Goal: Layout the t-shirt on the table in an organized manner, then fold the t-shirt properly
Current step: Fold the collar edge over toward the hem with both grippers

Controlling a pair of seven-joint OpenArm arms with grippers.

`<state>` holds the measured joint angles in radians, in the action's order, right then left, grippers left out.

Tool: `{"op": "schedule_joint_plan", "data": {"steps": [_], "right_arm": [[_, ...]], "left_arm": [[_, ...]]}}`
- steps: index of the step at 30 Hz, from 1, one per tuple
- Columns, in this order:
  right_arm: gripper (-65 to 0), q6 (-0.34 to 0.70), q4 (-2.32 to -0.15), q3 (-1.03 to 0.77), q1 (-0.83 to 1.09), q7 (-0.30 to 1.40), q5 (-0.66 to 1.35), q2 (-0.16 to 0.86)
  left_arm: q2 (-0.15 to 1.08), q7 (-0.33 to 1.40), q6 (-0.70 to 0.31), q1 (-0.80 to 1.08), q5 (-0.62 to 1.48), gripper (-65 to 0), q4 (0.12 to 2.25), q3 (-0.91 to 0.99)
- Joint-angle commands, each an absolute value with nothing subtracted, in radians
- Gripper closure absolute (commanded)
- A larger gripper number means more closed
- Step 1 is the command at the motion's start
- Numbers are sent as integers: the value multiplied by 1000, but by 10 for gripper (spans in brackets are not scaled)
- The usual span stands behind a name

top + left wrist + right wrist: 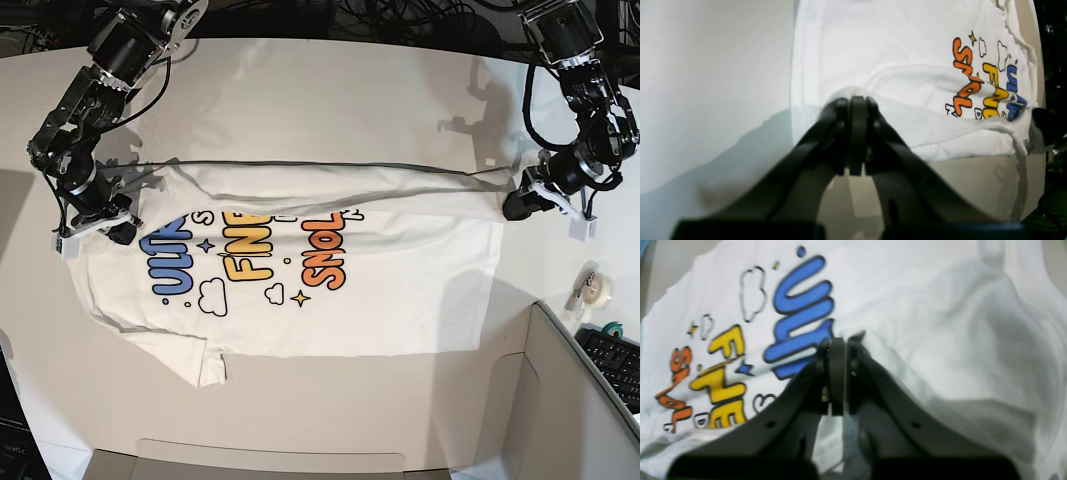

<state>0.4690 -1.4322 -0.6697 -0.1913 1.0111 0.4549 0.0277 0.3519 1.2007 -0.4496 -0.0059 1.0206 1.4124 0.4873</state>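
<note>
The tee [300, 290] lies mid-frame on the counter [330, 90], its folded edge stretched left to right between the right pincer [118, 232] and left pincer [518, 205], both clamped on it.

Looked like a robotics lab or office bench to me. Cable bundles [400, 12] ran behind the white table [330, 90], and what was probably a keyboard [614, 360] sat near a tape roll [592, 287].

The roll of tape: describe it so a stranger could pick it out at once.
Start at the white t-shirt spread on the off-white table. Go past the end held by the left gripper to the grey box wall. Just above it stands a small clear tape roll, apart from the shirt.
</note>
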Motion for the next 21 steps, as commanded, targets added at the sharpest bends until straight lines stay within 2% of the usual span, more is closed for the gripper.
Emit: {"op": "schedule_joint_plan", "data": {"steps": [1, 13, 16, 18, 21], "right_arm": [[0, 464, -1443, -668, -211, 980, 475, 39], [0, 455, -1438, -664, -208, 980, 478, 33], [0, 455, -1440, -662, -208, 981, 478, 33], [-61, 455, -1443, -659, -206, 983, 478, 33], [-267, 455, -1440, -657, -206, 983, 478, 33]], "left_arm": [[372, 1184, -455, -19, 1038, -4, 1429, 496], [372, 1184, -455, -27, 1038, -6, 1429, 496], [372, 1187, -453, -27, 1038, -62, 1429, 496], [372, 1187, -453, -27, 1040, -138, 1429, 498], [369, 1187, -452, -24, 1040, -248, 1428, 498]]}}
